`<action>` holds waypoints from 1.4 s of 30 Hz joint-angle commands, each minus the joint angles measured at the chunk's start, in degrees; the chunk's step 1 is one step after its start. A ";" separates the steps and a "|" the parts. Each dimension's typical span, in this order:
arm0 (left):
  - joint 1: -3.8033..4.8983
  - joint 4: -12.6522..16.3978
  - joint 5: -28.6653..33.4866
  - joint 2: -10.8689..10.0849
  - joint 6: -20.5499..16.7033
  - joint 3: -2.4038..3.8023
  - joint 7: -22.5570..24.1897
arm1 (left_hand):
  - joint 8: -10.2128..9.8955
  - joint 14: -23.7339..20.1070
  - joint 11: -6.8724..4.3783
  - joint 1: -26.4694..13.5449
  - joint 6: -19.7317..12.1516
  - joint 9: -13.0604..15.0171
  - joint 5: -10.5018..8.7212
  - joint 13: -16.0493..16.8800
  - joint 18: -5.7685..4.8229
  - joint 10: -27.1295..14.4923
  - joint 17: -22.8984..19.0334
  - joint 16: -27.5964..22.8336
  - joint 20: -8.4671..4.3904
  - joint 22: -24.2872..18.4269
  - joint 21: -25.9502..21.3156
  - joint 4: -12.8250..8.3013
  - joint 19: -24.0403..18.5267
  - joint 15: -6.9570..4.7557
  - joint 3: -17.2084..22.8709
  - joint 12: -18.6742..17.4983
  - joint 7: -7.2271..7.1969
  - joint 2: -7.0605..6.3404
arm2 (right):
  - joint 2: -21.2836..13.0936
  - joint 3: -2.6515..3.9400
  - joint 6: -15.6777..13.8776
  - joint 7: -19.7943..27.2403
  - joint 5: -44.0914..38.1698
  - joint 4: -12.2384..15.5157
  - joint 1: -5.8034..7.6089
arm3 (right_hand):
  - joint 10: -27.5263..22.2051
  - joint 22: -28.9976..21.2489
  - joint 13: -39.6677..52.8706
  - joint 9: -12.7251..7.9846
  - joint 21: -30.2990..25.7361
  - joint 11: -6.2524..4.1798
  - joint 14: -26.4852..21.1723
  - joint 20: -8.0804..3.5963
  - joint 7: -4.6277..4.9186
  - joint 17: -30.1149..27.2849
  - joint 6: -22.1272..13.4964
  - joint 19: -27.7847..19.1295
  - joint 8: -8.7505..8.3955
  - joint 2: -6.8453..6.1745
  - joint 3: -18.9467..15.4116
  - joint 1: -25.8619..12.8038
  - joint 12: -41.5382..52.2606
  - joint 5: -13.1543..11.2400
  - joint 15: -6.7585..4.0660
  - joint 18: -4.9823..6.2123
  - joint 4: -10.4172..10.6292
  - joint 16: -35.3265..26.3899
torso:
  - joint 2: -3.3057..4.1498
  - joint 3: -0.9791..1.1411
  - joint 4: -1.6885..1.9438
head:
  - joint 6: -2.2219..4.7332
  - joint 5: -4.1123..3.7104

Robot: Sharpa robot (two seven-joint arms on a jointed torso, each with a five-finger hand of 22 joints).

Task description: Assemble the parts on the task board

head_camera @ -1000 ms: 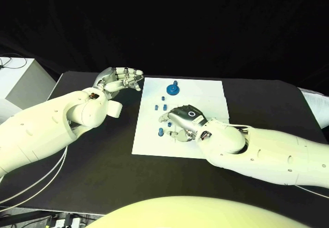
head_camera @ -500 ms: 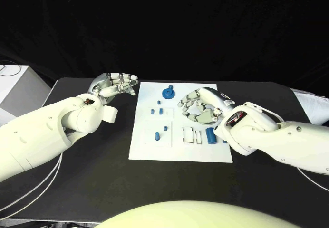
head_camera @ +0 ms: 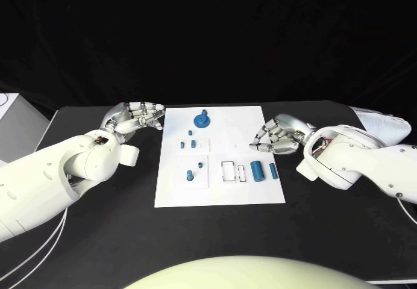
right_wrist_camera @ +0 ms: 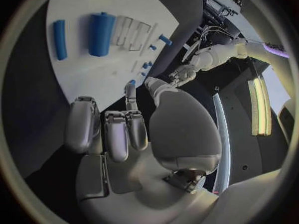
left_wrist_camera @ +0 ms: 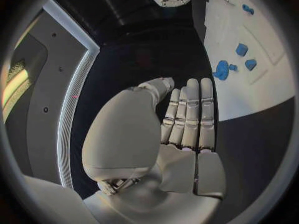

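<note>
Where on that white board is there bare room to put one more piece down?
The board's near strip, below the two cylinders and the pegs, is bare. So is the far right corner, beyond the right robot hand. The middle band, from the round part down to the slots, is mostly bare too, with small pegs only on its left.

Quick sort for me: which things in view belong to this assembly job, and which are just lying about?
Belongs to the job:
- white rectangular task board
- round blue disc part
- large blue cylinder part
- slim blue bar part
- small blue peg parts
- left hand and right hand, both holding nothing

Lying about:
- white box beside the black table
</note>
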 commanded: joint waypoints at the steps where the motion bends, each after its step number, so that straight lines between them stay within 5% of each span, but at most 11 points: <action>1: -0.30 0.56 0.66 -0.10 1.07 0.05 0.86 | 0.18 -0.11 -0.12 0.15 -0.28 -0.07 0.21 -0.04 0.72 -0.13 0.05 -0.31 0.27 -0.07 -0.29 0.08 0.04 0.24 -0.35 0.15 -0.02 0.07 | -1.00 -0.15 6.21 -11.34 -0.15 0.99 -0.09 | 3.94 0.88 11.77 1.46 1.01 -0.42 4.83 -0.54 -0.52 8.87 0.21 3.04 1.20 0.16 -1.69 -1.88 0.87 2.20 -0.60 -1.21 0.16 0.54 | -0.23 0.22 -0.42 | -0.15 -0.40; 7: -0.64 1.06 0.73 -0.33 1.15 0.05 0.83 | 0.17 -0.10 -0.12 0.09 -0.31 -0.08 0.21 -0.04 0.72 -0.10 0.06 -0.30 0.28 -0.09 -0.31 0.14 0.04 0.24 -0.37 0.19 -0.01 0.08 | -1.95 -0.40 7.42 -17.29 -2.13 2.14 -0.31 | 4.24 1.55 12.32 2.71 1.73 -0.63 4.96 -0.66 -0.78 9.66 0.12 3.07 2.10 0.27 -3.74 -3.57 1.26 2.21 -0.76 -1.33 0.24 0.87 | -0.26 0.20 -0.48 | -0.27 -0.58; 15: -0.81 1.39 0.74 -0.44 1.18 0.05 0.81 | 0.17 -0.10 -0.12 0.09 -0.31 -0.08 0.21 -0.04 0.72 -0.10 0.06 -0.30 0.28 -0.09 -0.31 0.14 0.04 0.24 -0.37 0.19 -0.01 0.08 | -1.87 -0.62 8.96 -22.37 -5.37 2.73 -0.58 | 4.47 2.96 12.78 5.74 3.17 -1.19 5.17 -0.99 -1.46 10.92 -0.08 3.16 4.18 2.39 -11.26 -6.39 1.46 2.05 -1.19 -1.57 0.33 1.36 | -0.29 -0.06 -0.24 | -0.49 -0.93; 23: -0.85 1.61 0.75 -0.62 1.16 0.05 0.77 | 0.19 -0.09 -0.12 -0.01 -0.34 -0.09 0.22 -0.06 0.72 -0.14 0.09 -0.29 0.30 -0.13 -0.38 0.23 0.03 0.25 -0.41 0.23 -0.02 0.06 | -0.85 -0.89 10.18 -24.71 -6.78 3.15 -0.78 | 4.52 4.43 12.85 8.57 4.87 -1.62 5.44 -1.26 -1.98 12.34 -0.04 3.40 5.94 4.11 -17.28 -6.70 1.38 1.49 -1.53 -1.89 0.40 1.90 | -0.19 -0.06 -0.29 | -0.70 -0.82; 42: -0.85 1.75 0.75 -0.90 1.21 0.05 0.58 | 0.23 -0.09 -0.12 -0.08 -0.33 -0.10 0.23 -0.09 0.73 -0.21 0.12 -0.27 0.32 -0.17 -0.45 0.32 0.03 0.26 -0.43 0.26 -0.04 0.07 | 2.95 -1.38 11.90 -26.13 -7.78 1.34 -1.01 | 4.45 4.97 12.75 9.84 5.50 -1.77 5.53 -1.36 -2.17 12.85 -0.03 3.48 6.61 4.52 -19.16 -7.10 1.23 1.36 -1.65 -2.02 0.42 2.09 | -0.11 -0.04 -0.29 | -1.09 -0.74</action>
